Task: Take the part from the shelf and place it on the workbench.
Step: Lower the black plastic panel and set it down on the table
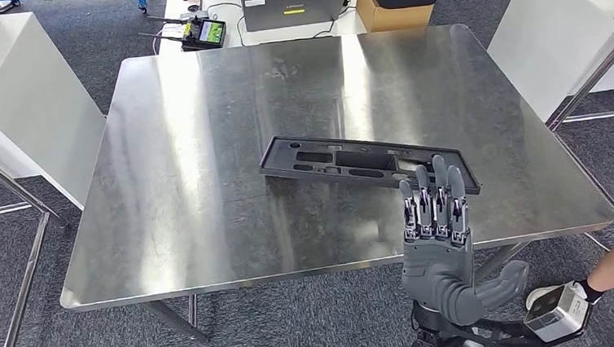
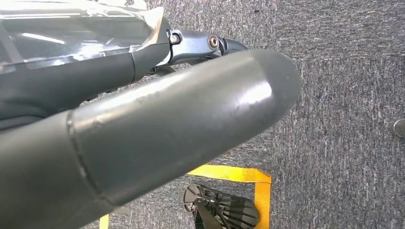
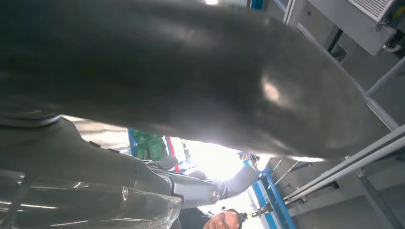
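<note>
Nearest me, the right hand point(image 1: 439, 238) hovers at the front edge of the steel desk point(image 1: 207, 189), fingers point(image 1: 435, 201) straight, side by side, thumb splayed, holding nothing. Just beyond its fingertips the black part point(image 1: 352, 160) lies flat on the desk. Farther back, a laptop point(image 1: 296, 3) sits on a white table point(image 1: 261, 34). I cannot tell how the left hand's point(image 2: 157, 138) fingers are set.
</note>
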Tool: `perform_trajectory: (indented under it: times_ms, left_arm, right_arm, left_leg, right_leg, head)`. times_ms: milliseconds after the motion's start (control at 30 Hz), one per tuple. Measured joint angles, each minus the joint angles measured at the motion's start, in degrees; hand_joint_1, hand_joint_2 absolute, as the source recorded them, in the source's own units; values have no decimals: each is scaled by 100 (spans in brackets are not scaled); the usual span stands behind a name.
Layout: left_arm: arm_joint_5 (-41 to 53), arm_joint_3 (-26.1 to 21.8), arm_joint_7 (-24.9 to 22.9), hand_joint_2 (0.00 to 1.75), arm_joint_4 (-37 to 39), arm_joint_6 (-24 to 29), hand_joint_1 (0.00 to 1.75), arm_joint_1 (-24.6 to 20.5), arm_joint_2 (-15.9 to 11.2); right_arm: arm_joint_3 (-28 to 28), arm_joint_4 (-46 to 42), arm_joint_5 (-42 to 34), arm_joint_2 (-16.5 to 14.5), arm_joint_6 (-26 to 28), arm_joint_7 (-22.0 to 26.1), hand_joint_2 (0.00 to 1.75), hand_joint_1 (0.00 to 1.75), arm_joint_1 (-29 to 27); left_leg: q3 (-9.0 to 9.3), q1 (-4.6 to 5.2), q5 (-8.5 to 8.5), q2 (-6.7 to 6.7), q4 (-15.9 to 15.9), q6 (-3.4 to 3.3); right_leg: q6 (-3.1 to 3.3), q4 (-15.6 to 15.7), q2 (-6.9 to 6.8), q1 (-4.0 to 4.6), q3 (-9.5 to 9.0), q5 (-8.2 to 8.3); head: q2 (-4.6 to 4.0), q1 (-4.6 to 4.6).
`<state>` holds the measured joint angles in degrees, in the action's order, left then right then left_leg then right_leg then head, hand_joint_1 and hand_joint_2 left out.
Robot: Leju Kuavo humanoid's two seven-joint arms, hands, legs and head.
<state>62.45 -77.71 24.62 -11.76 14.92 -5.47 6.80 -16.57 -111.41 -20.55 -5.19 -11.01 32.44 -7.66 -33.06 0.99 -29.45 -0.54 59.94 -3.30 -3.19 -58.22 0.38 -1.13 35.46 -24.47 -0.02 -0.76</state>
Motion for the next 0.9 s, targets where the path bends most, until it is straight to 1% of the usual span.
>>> perform_trajectory:
  times_ms: [67, 133, 167, 200, 233, 300, 333, 367, 400, 433, 467, 500, 533, 567, 600, 633, 667, 700, 733, 767, 800, 833, 867, 900]
  left_arm:
    - [-6, -3, 7, 0, 0, 6, 0, 0, 2]
    - [-11, -8, 9, 0, 0, 11, 0, 0, 9]
    - [-13, -14, 10, 0, -1, 13, 0, -1, 20]
    - [-14, -21, 11, 0, -2, 17, 0, -1, 29]
    - [-14, -31, 11, 0, -3, 20, 0, 1, 40]
    - [-14, -52, 12, 0, -4, 25, 0, 7, 47]
    - [-14, -64, 13, 0, -4, 25, 0, 11, 49]
    - [-14, -74, 14, 0, -4, 25, 0, 14, 51]
    - [-14, -84, 22, 0, -4, 23, 0, 16, 52]
    - [-14, -87, 34, 0, -4, 19, 0, 17, 54]
    - [-14, -88, 51, 0, -4, 14, 0, 18, 57]
    - [-14, -89, 72, 0, -4, 8, 0, 19, 62]
    - [-14, -89, 92, 0, -4, 2, 0, 20, 66]
    - [-14, -90, 109, 0, -4, -3, 0, 24, 69]
    - [-14, -90, 123, 0, -4, -8, 0, 28, 72]
    - [-14, -91, 133, 0, -7, -10, 0, 34, 70]
    - [-14, -92, 139, 0, -8, -11, 0, 40, 72]
    - [-14, -92, 144, 0, -10, -11, 0, 44, 74]
    - [-14, -93, 146, 0, -13, -12, 0, 46, 75]
    - [-13, -93, 148, 0, -13, -15, 0, 48, 79]
    - [-12, -93, 148, 0, -13, -19, 0, 49, 79]
    - [-9, -93, 148, 0, -13, -23, 0, 52, 79]
    - [-5, -92, 148, 0, -13, -27, 0, 55, 79]
    - [-1, -92, 148, 0, -13, -30, 0, 58, 79]
  right_arm:
    - [76, 26, -5, -58, -73, -29, 0, 0, -1]
    - [142, 42, -8, -105, -122, -43, 0, 0, -4]
    - [171, 46, -9, -120, -135, -45, 0, 0, -6]
    - [199, 50, -9, -128, -142, -46, 0, 0, -6]
    - [226, 59, -10, -134, -144, -49, 0, 0, -8]
    - [276, 85, -11, -141, -148, -53, 0, 0, -13]
    - [300, 103, -13, -144, -149, -54, 0, 0, -17]
    - [319, 119, -14, -144, -149, -55, 0, 0, -19]
    - [336, 135, -15, -144, -150, -55, 0, 0, -19]
    - [347, 147, -14, -145, -153, -55, 0, 0, -18]
    - [354, 157, -14, -147, -158, -55, 0, 0, -17]
    - [360, 166, -13, -149, -166, -55, 0, 0, -22]
    - [369, 174, -11, -149, -179, -52, 0, 0, -34]
    - [379, 184, -10, -149, -198, -50, 0, 0, -53]
    - [389, 195, -9, -147, -217, -46, 0, 0, -81]
    - [399, 209, -8, -147, -233, -40, 0, 0, -108]
    - [407, 224, -8, -146, -245, -36, 0, 0, -128]
    - [414, 237, -9, -147, -250, -27, 0, 0, -145]
    - [422, 249, -11, -147, -254, -16, 0, 0, -160]
    - [431, 261, -13, -145, -258, -1, 0, 0, -179]
    - [443, 275, -16, -144, -262, 17, 0, 0, -206]
    - [456, 292, -18, -141, -270, 34, 0, 0, -235]
    - [470, 309, -23, -138, -278, 51, 0, 0, -262]
    - [484, 326, -28, -135, -289, 64, 0, 0, -284]
  left_leg:
    - [2, 19, 4, 0, 2, -25]
    - [11, 14, 50, 6, -34, -78]
    - [30, 3, 87, 13, -65, -108]
    - [43, -15, 123, 22, -96, -137]
    - [51, -23, 150, 30, -117, -159]
    - [38, -14, 175, 37, -120, -179]
    - [26, -2, 183, 38, -119, -182]
    - [17, 8, 190, 37, -118, -179]
    - [11, 16, 199, 35, -118, -174]
    - [10, 19, 207, 32, -117, -164]
    - [6, 21, 215, 29, -116, -149]
    - [-2, 24, 229, 28, -115, -125]
    - [-11, 26, 241, 27, -109, -101]
    - [-22, 26, 258, 27, -104, -70]
    - [-30, 23, 275, 27, -100, -39]
    - [-40, 21, 279, 20, -88, -14]
    - [-62, 15, 237, 16, -53, 23]
    - [-109, 0, 118, 14, 55, 64]
    - [-185, -24, -72, 13, 259, 111]
    - [-284, -57, -309, 19, 549, 164]
    - [-382, -90, -527, 24, 878, 209]
    - [-441, -120, -656, 27, 1141, 246]
    - [-428, -147, -678, 31, 1258, 274]
    - [-316, -175, -594, 34, 1180, 296]
  right_leg:
    - [-23, 11, 0, -19, -6, 16]
    - [-60, 9, 8, -19, -15, 27]
    - [-62, -40, 9, -19, 9, -22]
    - [-41, -182, 11, -12, 65, -137]
    - [1, -450, 12, -3, 166, -315]
    - [84, -1146, 6, 11, 410, -682]
    - [100, -1413, 5, 25, 475, -784]
    - [95, -1477, 6, 40, 439, -794]
    - [78, -1340, 5, 57, 295, -735]
    - [63, -1001, 5, 68, 58, -627]
    - [66, -591, 5, 78, -201, -550]
    - [84, -266, 8, 98, -413, -482]
    - [110, -56, 11, 113, -529, -456]
    - [141, 34, 15, 128, -571, -452]
    - [166, 43, 18, 138, -565, -422]
    - [198, 68, 15, 111, -547, -402]
    - [239, 80, 9, 87, -535, -374]
    - [285, 94, 3, 61, -515, -344]
    - [324, 103, -8, 40, -488, -315]
    - [350, 101, -19, 45, -457, -290]
    - [364, 97, -30, 49, -421, -266]
    - [365, 89, -42, 54, -383, -242]
    - [361, 77, -49, 55, -341, -214]
    - [351, 60, -52, 52, -296, -190]
  head:
    - [0, -1]
    - [0, -2]
    - [0, -1]
    - [0, 10]
    - [0, 22]
    - [0, 42]
    - [0, 41]
    - [0, 41]
    - [0, 41]
    - [0, 42]
    - [0, 42]
    - [0, 37]
    - [0, 37]
    - [0, 34]
    - [0, 32]
    - [0, 38]
    - [0, 32]
    - [0, 18]
    - [0, 3]
    - [0, -15]
    - [0, -27]
    - [0, -28]
    - [0, -30]
    - [0, -30]
